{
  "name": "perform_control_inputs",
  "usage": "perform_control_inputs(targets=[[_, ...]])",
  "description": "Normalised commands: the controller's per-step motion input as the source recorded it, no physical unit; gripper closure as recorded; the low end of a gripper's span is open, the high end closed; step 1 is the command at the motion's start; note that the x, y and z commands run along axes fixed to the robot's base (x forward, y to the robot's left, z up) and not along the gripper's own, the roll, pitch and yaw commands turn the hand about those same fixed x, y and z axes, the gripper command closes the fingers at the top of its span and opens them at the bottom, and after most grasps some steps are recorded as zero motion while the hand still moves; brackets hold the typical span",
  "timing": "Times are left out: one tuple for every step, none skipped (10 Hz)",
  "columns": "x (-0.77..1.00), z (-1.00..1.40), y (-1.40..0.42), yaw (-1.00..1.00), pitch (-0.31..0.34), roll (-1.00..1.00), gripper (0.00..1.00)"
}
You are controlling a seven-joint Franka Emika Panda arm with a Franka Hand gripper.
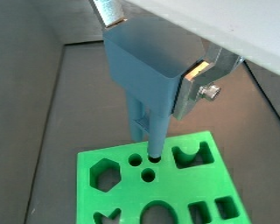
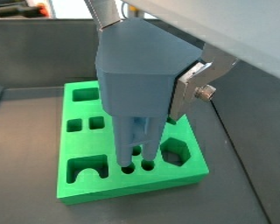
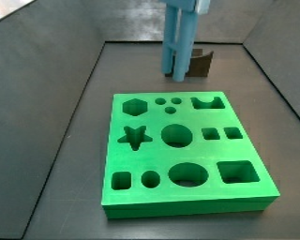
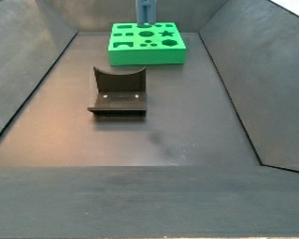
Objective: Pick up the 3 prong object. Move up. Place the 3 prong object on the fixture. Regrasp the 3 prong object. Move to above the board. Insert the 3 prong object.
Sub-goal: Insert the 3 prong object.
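Note:
My gripper (image 1: 154,42) (image 2: 150,48) is shut on the wide head of the 3 prong object (image 1: 143,74) (image 2: 140,83), a blue-grey peg. Its silver fingers (image 1: 199,72) (image 2: 196,77) press on either side of the head. The peg hangs upright with its prongs pointing down over the small round holes near one edge of the green board (image 1: 178,182) (image 2: 130,186). In a side view the peg (image 3: 179,42) ends a little above the board (image 3: 178,208). The dark fixture (image 3: 204,64) (image 4: 117,91) stands empty on the floor, apart from the board (image 4: 146,53).
Dark sloping walls (image 4: 34,84) (image 3: 59,103) close in the grey floor on all sides. The board has several other cut-outs, among them a hexagon (image 1: 104,175) and a star (image 3: 135,138).

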Motion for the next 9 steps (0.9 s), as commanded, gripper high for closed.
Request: perform_control_inputs(targets=[[0.0, -0.01, -0.01, 0.0, 0.0, 0.0, 1.0], [0.0, -0.36, -0.07, 0.0, 0.013, 0.06, 1.0], [0.0, -0.41, -0.1, -0.11, 0.0, 0.01, 1.0], [0.0, -0.35, -0.09, -0.15, -0.004, 0.0, 1.0], [0.0, -0.17, -0.03, -0.14, -0.009, 0.0, 1.0], [0.0, -0.12, 0.0, -0.15, -0.006, 0.0, 1.0], [0.0, -0.29, 0.0, -0.11, 0.0, 0.01, 1.0], [0.0, -0.36, -0.03, -0.09, 0.0, 0.0, 1.0], [0.0, -0.21, -0.03, -0.08, -0.024, 0.0, 1.0]])
